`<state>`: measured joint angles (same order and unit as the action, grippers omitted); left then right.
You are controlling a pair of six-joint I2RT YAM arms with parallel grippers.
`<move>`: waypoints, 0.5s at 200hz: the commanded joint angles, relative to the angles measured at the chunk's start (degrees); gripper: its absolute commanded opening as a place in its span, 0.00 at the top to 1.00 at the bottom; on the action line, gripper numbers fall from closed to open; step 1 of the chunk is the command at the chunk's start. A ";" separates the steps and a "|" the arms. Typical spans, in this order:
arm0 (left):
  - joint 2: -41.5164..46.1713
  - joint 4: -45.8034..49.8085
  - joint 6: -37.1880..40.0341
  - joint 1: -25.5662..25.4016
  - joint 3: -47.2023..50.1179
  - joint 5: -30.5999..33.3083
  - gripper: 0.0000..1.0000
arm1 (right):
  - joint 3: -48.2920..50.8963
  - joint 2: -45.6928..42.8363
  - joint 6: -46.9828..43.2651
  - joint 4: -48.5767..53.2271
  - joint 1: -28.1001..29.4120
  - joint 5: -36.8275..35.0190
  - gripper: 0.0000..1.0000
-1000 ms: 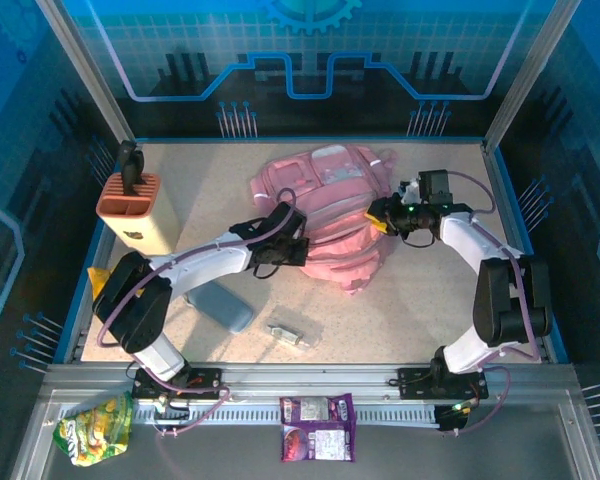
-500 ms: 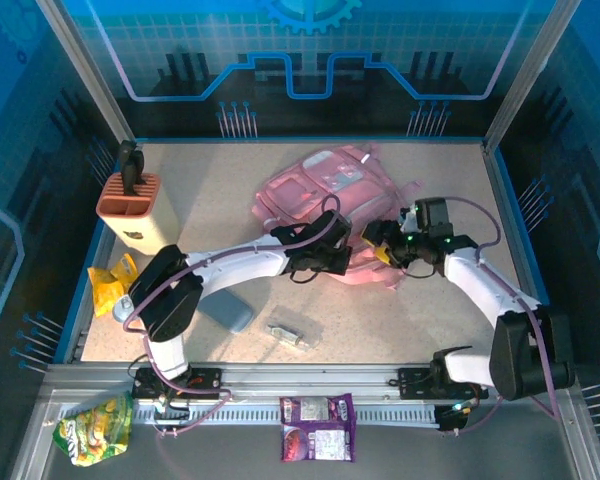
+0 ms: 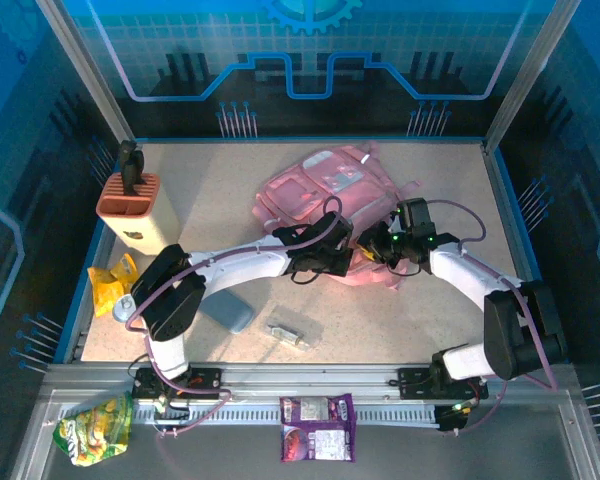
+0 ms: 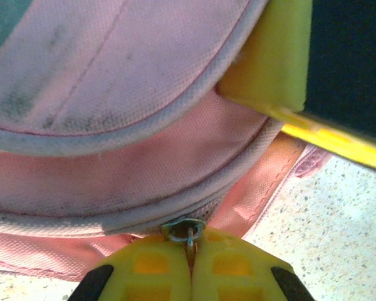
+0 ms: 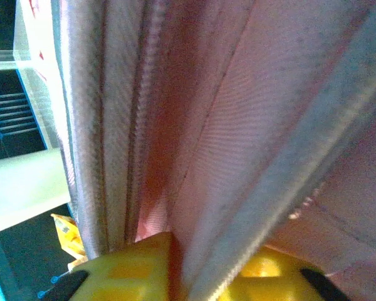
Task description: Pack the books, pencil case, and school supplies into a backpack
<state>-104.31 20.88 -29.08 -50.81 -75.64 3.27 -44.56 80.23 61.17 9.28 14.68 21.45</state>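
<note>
Holding the backpack with both grippers

Nearest to you, on the metal rail in front of the table, lie purple snack packets (image 3: 317,428) and, off to the left, a green and yellow snack bag (image 3: 93,428). On the table (image 3: 430,320) itself, the silvery item (image 3: 288,334) lies near the front edge at the middle. The pencil case (image 3: 227,310) lies just left of it, not touching it. A yellow foil bag (image 3: 110,282) sits by the left edge.

Further in, your left gripper (image 3: 337,262) is at the near edge of the backpack (image 3: 320,190). In its wrist view its fingers (image 4: 156,269) are pressed together, pinching the metal zipper pull (image 4: 187,231). Your right gripper (image 3: 373,243) meets the near right side of the backpack, just beside the left one. Its wrist view shows its fingers (image 5: 125,266) closed on a fold of pink fabric with grey piping.

The backpack lies flat in the far middle of the table. At the far left stands a beige block (image 3: 135,205) with an orange top.
</note>
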 commanded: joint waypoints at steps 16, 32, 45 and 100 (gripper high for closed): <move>1.16 7.44 7.82 0.45 -2.65 7.64 1.00 | -2.22 0.46 -2.29 -2.99 -2.61 0.81 1.00; 1.81 9.22 8.60 2.71 -1.90 9.98 1.00 | -2.65 0.24 -2.94 -1.66 -4.11 2.04 1.00; 3.11 7.84 8.41 5.54 0.17 9.43 1.00 | -2.63 -0.22 -3.23 -1.29 -5.15 2.94 1.00; 2.30 1.81 5.51 18.31 2.68 4.04 1.00 | -1.70 -1.24 -3.77 -0.35 -4.99 5.11 1.00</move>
<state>-102.65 23.59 -22.52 -36.73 -72.49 6.35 -45.34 80.27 58.65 9.15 10.07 26.76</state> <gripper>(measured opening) 0.053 0.071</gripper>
